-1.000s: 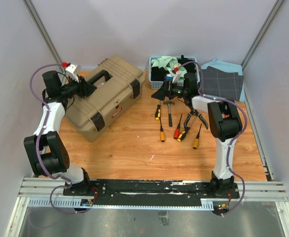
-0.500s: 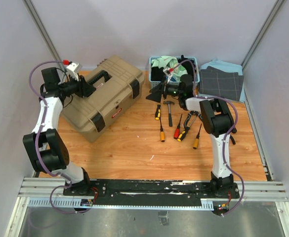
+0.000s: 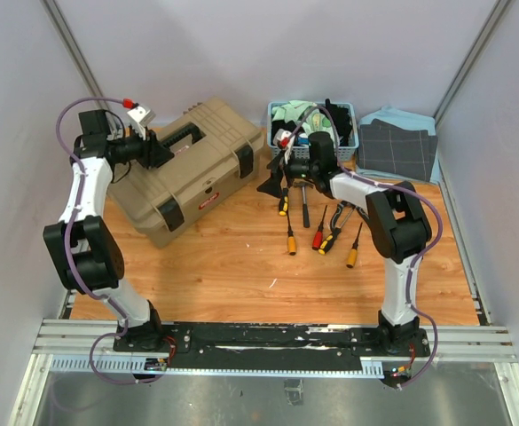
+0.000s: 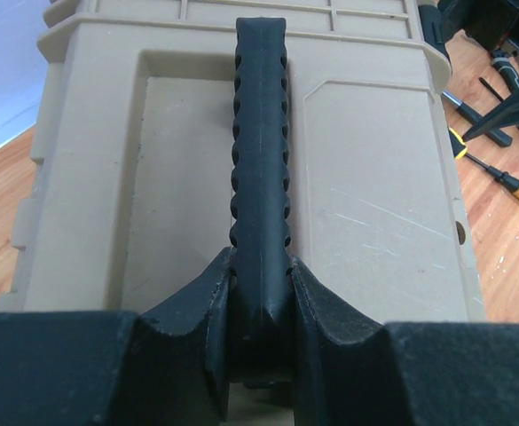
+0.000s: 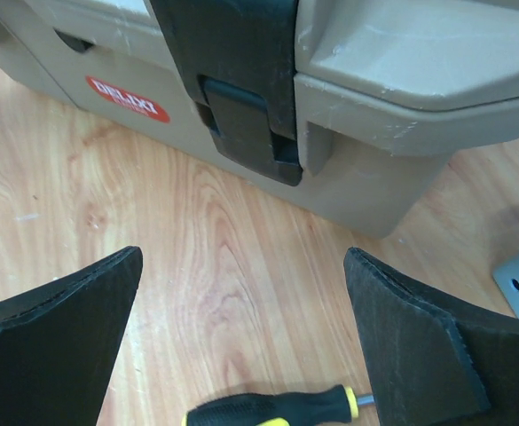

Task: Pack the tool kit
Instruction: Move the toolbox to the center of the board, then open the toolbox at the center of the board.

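Toolbox (image 3: 208,173): the large tan case sits on the left rear part of the wooden table (image 3: 241,266), set at an angle to the table edges, with its lid down. A red label (image 3: 208,201) is on the front wall between two black latches. The black carry handle (image 3: 177,140) runs along the centre of the lid. The left gripper (image 3: 153,147) is at the left end of this handle. In the left wrist view, both fingers (image 4: 188,311) press against the sides of the ribbed carry handle (image 4: 259,151), so the left jaws are clenched on it. The right gripper (image 3: 275,179) is low over the table, just beside the right front corner of the toolbox and apart from it. In the right wrist view, its jaws are spread wide and grasp nothing; they face the nearer latch (image 5: 241,106) and the red label (image 5: 128,98). One black-and-yellow screwdriver handle (image 5: 268,410) lies on the wood below them. The loose tools lie on the table right of the toolbox: a hammer (image 3: 305,209), several screwdrivers (image 3: 290,241) with yellow or red handles, and pliers (image 3: 349,213). A blue basket (image 3: 272,111) of cloths stands at the rear, with a grey cloth (image 3: 399,149) to its right.
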Controlling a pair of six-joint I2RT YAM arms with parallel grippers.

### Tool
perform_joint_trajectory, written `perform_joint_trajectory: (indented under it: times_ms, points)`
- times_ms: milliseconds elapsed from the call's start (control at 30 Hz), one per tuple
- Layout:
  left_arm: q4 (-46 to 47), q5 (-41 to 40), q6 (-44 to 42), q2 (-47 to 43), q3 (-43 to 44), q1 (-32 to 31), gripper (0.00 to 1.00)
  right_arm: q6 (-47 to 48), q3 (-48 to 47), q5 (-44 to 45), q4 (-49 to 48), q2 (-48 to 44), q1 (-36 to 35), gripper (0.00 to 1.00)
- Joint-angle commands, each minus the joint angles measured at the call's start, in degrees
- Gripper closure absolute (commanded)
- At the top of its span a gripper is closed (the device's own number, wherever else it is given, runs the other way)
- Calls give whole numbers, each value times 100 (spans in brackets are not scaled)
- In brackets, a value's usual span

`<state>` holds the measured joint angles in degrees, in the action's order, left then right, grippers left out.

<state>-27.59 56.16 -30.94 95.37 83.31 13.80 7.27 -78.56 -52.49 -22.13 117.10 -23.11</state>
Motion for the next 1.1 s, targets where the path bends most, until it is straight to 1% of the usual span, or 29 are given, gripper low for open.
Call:
perform_joint_trajectory:
  times_ms: [0,200,367,433,567,767,900,1067]
  points:
    - [-341,495,-676,107,71,-246,100,798,293,202,-161,-55,-71,1]
    - [-472,470,-764,111,-40,-246,100,752,160,-138,-604,290,-71,2]
    - [-478,440,-728,141,-48,-246,100,45,37,-335,-1441,553,-91,2]
    - [-480,443,-684,199,8,-246,100,-43,22,-375,-1549,588,-126,1]
    - [-476,490,-544,334,150,-244,100,-534,107,-478,-2242,632,-186,1]
    - [-475,510,-445,479,322,-245,100,-706,-21,-611,-2410,656,-419,1]
    - [-473,508,-418,524,401,-240,100,-809,94,-683,-2552,633,-569,1]
    - [-478,550,-362,517,346,-246,100,-1294,231,-679,-3026,619,-664,1]
